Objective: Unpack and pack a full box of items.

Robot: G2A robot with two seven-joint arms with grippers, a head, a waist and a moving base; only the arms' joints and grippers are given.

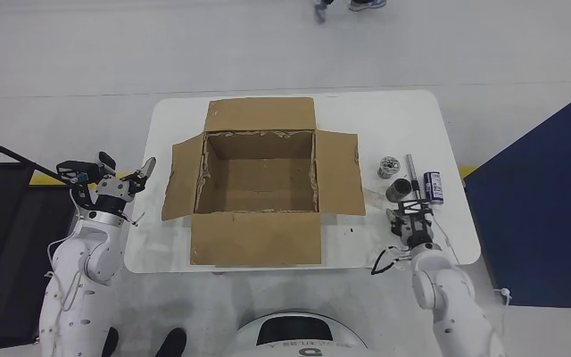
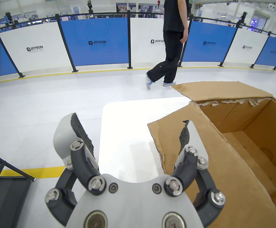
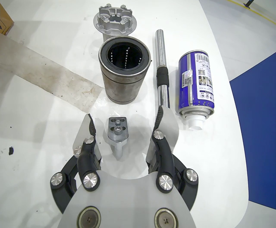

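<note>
An open cardboard box [image 1: 259,183] [image 2: 235,138] stands mid-table with its flaps spread; the inside that I can see holds nothing. To its right lie a notched metal hub [image 1: 387,166] [image 3: 115,20], a steel bearing cylinder [image 1: 398,189] [image 3: 124,70], a chrome rod [image 1: 413,174] [image 3: 162,67] and a blue spray can [image 1: 434,187] [image 3: 196,84]. My right gripper [image 1: 409,214] [image 3: 125,123] is open, its fingers either side of a small metal block [image 3: 117,133] on the table. My left gripper [image 1: 125,171] [image 2: 131,127] is open at the table's left edge, holding nothing.
The white table [image 1: 401,116] has a brownish stain [image 3: 56,79] between the box and the parts. A dark frame [image 2: 13,194] stands off the table's left side. A yellow floor line [image 2: 30,171] runs beside it. Blue floor [image 1: 526,205] lies to the right.
</note>
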